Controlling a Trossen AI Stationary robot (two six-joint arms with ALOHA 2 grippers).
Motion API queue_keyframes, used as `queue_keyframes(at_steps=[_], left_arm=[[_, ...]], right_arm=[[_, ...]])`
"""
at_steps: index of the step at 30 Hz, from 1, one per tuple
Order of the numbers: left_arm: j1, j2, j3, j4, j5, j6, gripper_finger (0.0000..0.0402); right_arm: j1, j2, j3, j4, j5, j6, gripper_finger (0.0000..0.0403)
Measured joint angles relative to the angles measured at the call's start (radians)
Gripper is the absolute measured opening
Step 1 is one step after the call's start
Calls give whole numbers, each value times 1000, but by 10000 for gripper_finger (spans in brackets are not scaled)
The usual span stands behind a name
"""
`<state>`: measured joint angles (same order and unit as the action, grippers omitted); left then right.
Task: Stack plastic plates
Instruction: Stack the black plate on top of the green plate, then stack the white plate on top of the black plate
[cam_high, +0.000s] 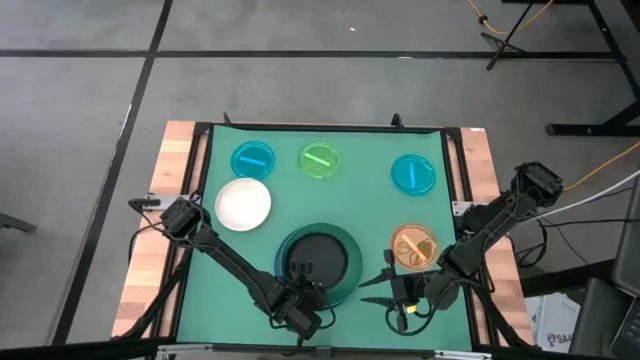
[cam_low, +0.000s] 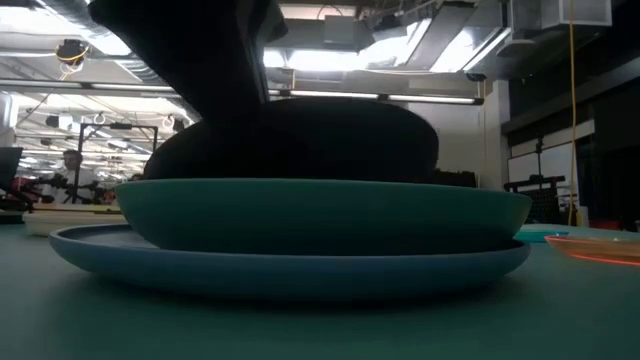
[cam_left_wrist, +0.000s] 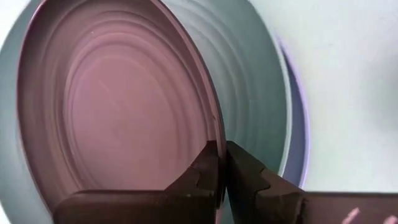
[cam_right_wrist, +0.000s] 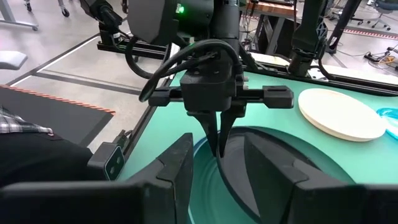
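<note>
My left pincer (cam_high: 303, 293) pinches the black plate (cam_high: 322, 256) rim; releasing off-centre could leave it tilted in the teal plate (cam_high: 352, 281), while my right pincer (cam_high: 385, 291) waits spread.

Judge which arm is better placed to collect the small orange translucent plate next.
Right, probably. The right gripper hangs open beside the small orange translucent plate, holding nothing. The left gripper is shut on the black plastic plate's rim.
</note>
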<state>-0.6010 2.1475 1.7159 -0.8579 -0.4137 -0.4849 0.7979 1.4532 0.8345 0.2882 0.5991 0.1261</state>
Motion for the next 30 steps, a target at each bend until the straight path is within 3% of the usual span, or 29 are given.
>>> queue_keyframes(at_steps=[14, 24, 30], left_arm=[[27, 0, 0, 17, 49, -6, 70], [25, -12, 0, 12, 151, -6, 76], [-10, -65, 0, 1, 75, -10, 76]], right_arm=[[0, 0, 0, 1, 0, 6, 134], [0, 0, 0, 1, 0, 8, 134], [0, 0, 0, 1, 0, 8, 134]])
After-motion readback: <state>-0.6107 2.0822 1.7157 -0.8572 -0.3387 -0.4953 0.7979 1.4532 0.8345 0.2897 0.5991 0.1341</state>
